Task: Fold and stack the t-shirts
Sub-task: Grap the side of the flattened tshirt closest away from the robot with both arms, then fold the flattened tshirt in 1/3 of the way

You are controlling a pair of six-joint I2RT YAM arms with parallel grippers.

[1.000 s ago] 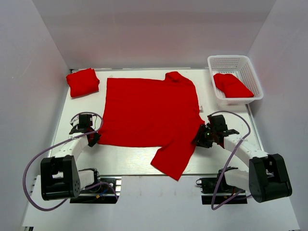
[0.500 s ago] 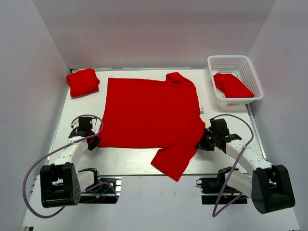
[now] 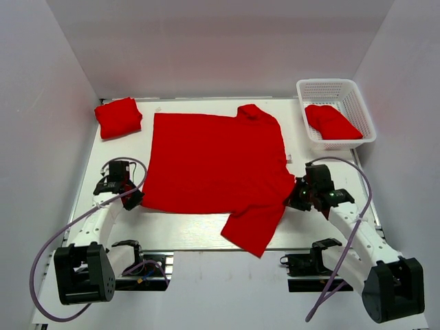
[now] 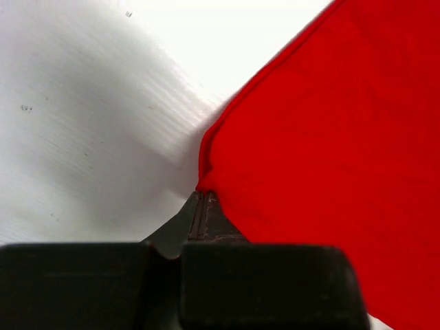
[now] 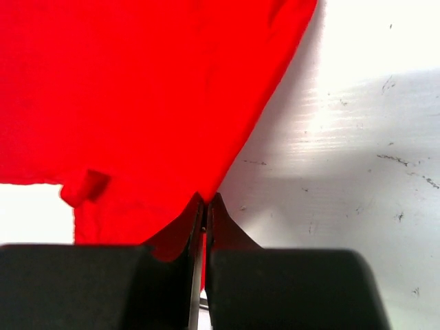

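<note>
Cloth filled the middle of the table [image 3: 179,230] in the overhead view: the spread t-shirt [image 3: 213,161], plain bright red and lying mostly flat. Its hem faced the table's left edge and its shoulders the right, so its long axis ran left to right. One sleeve lay toward the far edge. The other slanted down to the near edge. The left jaws were shut on the near-left hem corner, and the right jaws were shut on the shirt's right edge just above the near sleeve. A folded t-shirt [image 3: 118,117] sat at the far-left corner. Another t-shirt [image 3: 331,122] lay in the white basket [image 3: 337,84] at the far-right corner.

From the left wrist, the closed left jaws pinched the very corner of the spread t-shirt [image 4: 330,137], its hemmed edges running away up and right over the table [image 4: 103,103].

From the right wrist, the right jaws were pressed together on a red fold, and the spread t-shirt [image 5: 137,89] filled the upper left over the table [image 5: 357,172].
</note>
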